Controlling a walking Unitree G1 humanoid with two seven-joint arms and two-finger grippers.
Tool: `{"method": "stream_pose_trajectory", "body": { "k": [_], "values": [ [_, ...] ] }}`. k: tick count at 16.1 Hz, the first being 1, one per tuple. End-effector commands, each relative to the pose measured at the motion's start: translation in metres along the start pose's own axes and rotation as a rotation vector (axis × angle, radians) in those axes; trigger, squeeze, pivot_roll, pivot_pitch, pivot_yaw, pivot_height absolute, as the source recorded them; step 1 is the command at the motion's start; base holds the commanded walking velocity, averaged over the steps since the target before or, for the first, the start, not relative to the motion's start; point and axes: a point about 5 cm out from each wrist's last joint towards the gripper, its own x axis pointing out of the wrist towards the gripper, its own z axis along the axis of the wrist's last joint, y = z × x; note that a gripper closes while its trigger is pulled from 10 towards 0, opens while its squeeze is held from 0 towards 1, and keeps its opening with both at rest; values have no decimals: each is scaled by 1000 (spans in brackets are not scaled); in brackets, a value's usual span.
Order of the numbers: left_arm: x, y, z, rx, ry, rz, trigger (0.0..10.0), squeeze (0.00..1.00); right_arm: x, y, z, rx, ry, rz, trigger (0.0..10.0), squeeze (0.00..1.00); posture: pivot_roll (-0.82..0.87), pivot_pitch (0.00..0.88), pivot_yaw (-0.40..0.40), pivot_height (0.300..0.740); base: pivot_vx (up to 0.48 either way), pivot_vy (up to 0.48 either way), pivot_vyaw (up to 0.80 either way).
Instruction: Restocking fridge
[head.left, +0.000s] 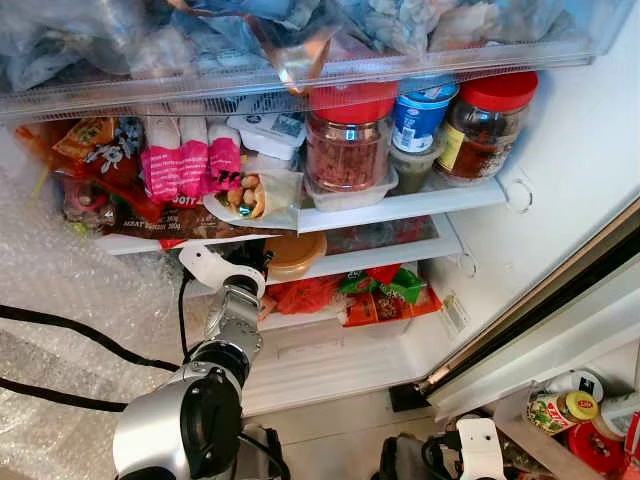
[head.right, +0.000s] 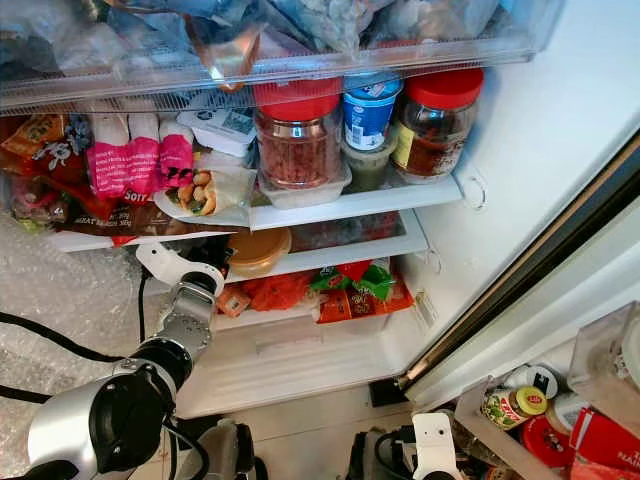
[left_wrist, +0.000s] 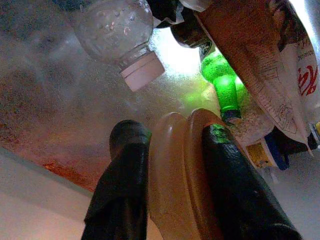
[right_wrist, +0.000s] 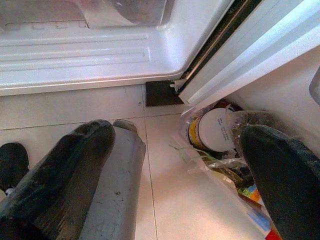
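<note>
Tan lidded tub (head.left: 293, 254), on the fridge's middle shelf (head.left: 420, 248) directly below the red-lidded jar (head.left: 348, 140). The left gripper (left_wrist: 172, 165) reaches in and clamps it across lid and body, one finger (left_wrist: 125, 170) on each side. The tub appears to be rigid, smooth plastic, probably light but slippery; the rim seam looks the securest hold. A green bottle (left_wrist: 225, 87) and a clear bottle (left_wrist: 120, 30) lie behind the tub. The right gripper (right_wrist: 170, 165), fingers spread wide and empty, hangs low over the floor tiles (right_wrist: 190, 200).
</note>
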Motion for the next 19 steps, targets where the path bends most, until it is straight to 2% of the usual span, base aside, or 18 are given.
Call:
{"method": "stream_pose_trajectory", "body": {
  "k": [1, 7, 8, 11, 15, 19],
  "values": [
    [3, -1, 6, 59, 12, -4, 10000, 1000, -38, 11, -79, -20, 315, 45, 10000, 0, -202, 265, -3, 647, 0, 0, 0],
    [-2, -7, -3, 121, 25, -121, 10000, 1000, -32, 14, -70, -11, 289, 46, 10000, 0, -172, 246, 16, 647, 0, 0, 0],
    [-3, -9, -6, 133, 29, -149, 10000, 0, -32, 15, -69, -10, 287, 45, 10000, 0, -167, 243, 19, 647, 0, 0, 0],
    [-10, -4, -18, 151, 63, -174, 10000, 0, -31, 14, -69, -3, 284, 40, 10000, 0, -162, 240, 27, 647, 0, 0, 0],
    [-18, 9, -20, 108, 48, -168, 10000, 0, -30, 13, -67, 2, 281, 37, 10000, 0, -156, 233, 32, 647, 0, 0, 0],
    [-26, 14, -24, 145, 57, -234, 10000, 0, -27, 14, -63, 5, 278, 32, 10000, 0, -154, 226, 32, 647, 0, 0, 0]
  ]
}}
